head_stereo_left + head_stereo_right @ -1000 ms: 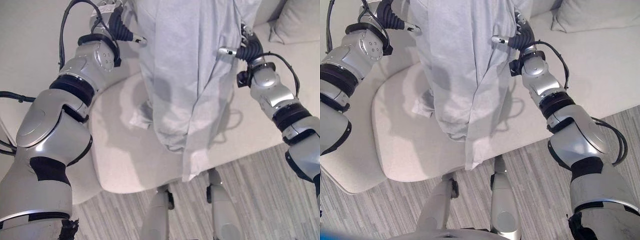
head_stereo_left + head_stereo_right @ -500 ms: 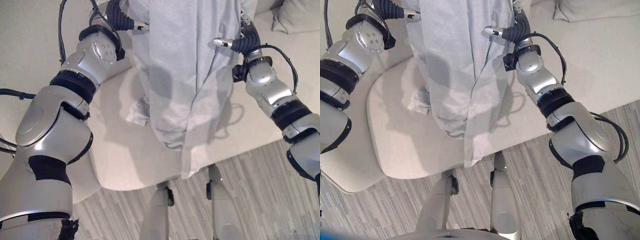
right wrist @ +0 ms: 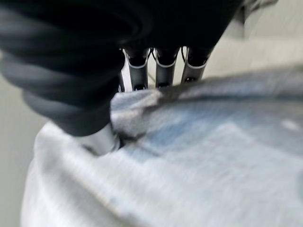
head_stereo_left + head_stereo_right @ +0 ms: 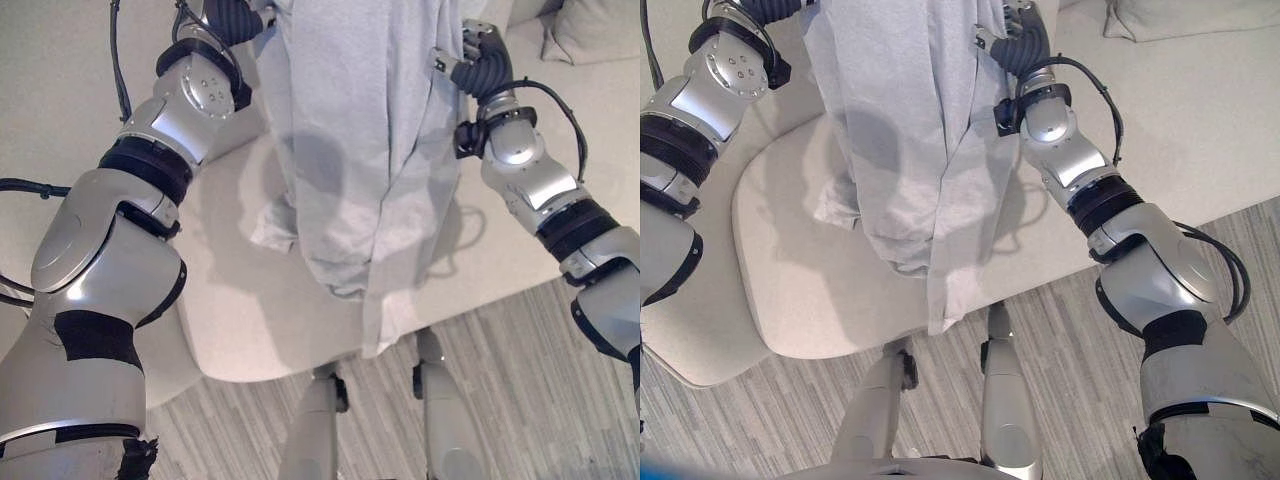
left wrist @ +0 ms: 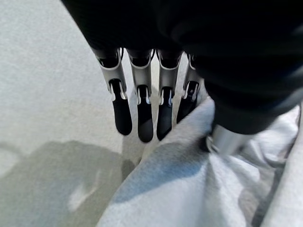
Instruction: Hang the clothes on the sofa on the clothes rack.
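Fingers [image 5: 142,118] of the left hand [image 5: 208,71] are closing on the grey garment [image 4: 360,150]; the right hand [image 3: 94,85] is closing on its other edge. At twelve o'clock, it lies on the sofa [image 4: 260,310], likely spread for hanging.

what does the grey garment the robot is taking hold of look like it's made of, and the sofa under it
The garment looks like soft, matte jersey knit, probably cotton: it drapes in loose folds and bunches where the left hand and right hand are closing on it. The sofa looks upholstered in pale, matte woven fabric; the exact fibre is unclear.
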